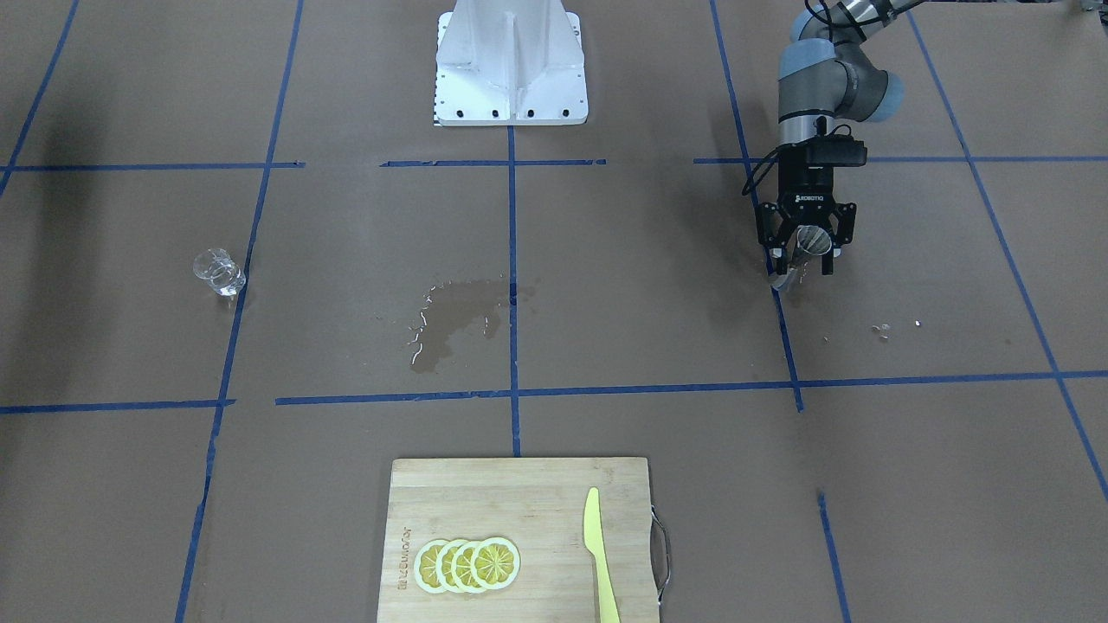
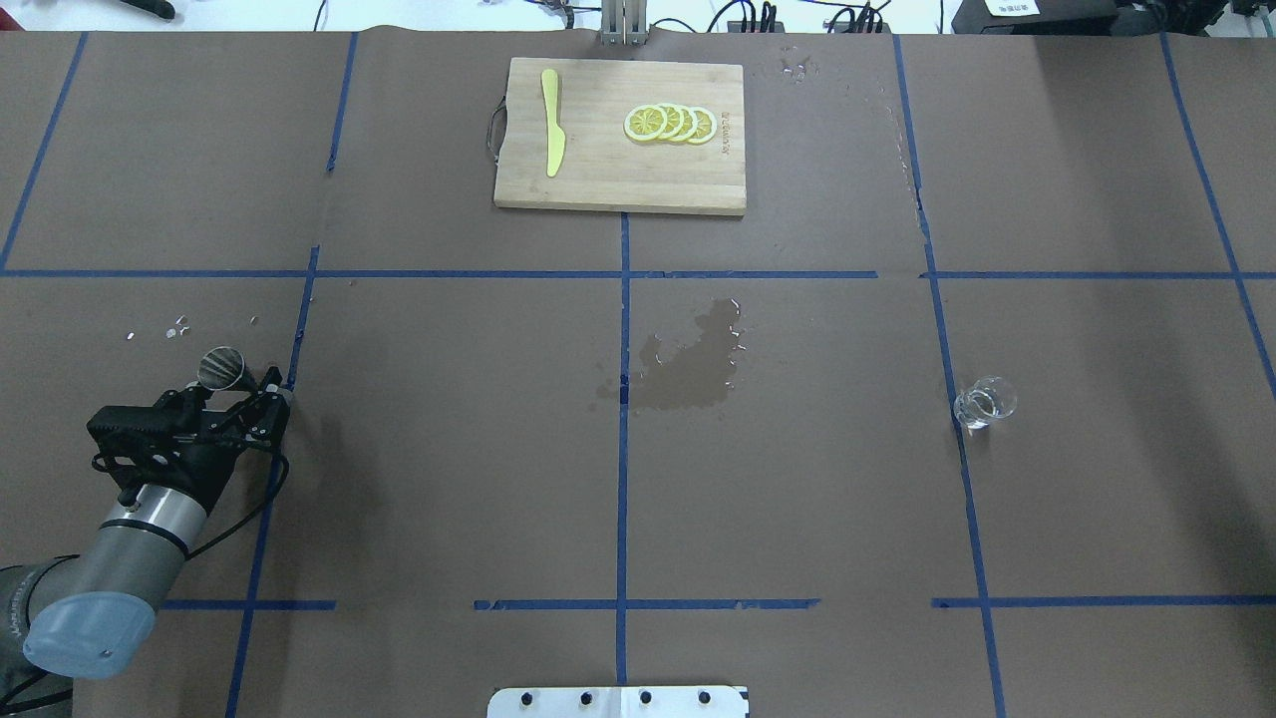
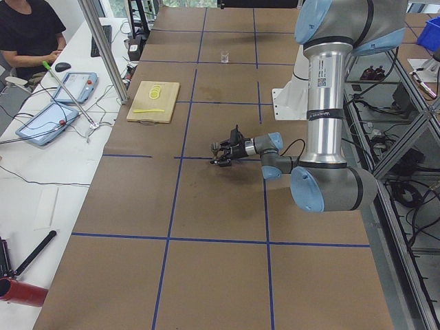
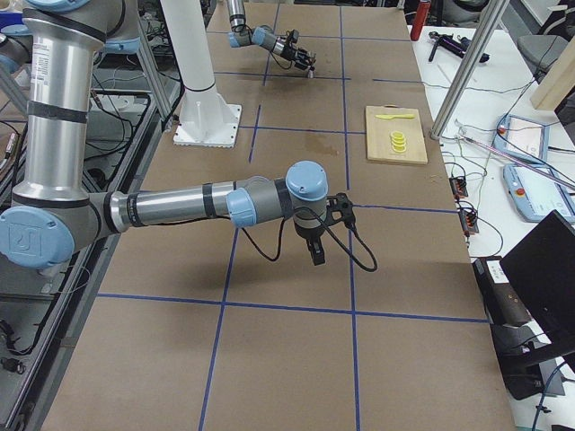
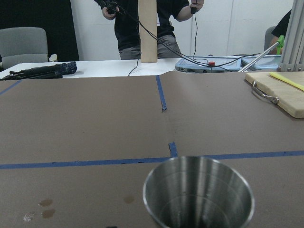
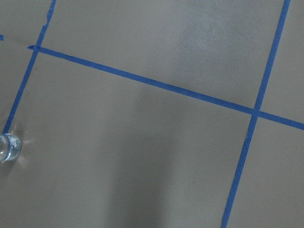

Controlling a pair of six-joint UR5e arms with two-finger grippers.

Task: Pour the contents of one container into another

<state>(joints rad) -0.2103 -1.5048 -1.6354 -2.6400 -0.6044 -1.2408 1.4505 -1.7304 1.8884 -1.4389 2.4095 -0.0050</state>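
Observation:
The grey steel jigger [image 1: 810, 240] sits between the fingers of my left gripper [image 1: 805, 257], which is still open around it low over the table on my left side. In the overhead view the jigger [image 2: 221, 368] shows its open mouth just past the left gripper [image 2: 232, 383]. The left wrist view has the jigger's empty upper cone [image 5: 198, 194] close up. The clear glass cup [image 2: 984, 403] stands alone on my right side, also at the left edge of the right wrist view [image 6: 8, 146]. My right gripper [image 4: 316, 250] hangs above the table; it is open.
A wet spill [image 2: 688, 364] darkens the paper at the table's middle. A wooden cutting board [image 2: 598, 170] with lemon slices [image 2: 670, 123] and a yellow knife [image 2: 552, 122] lies at the far edge. Small droplets [image 2: 177, 327] lie beyond the left gripper. The white robot base [image 1: 511, 65] stands at the near edge.

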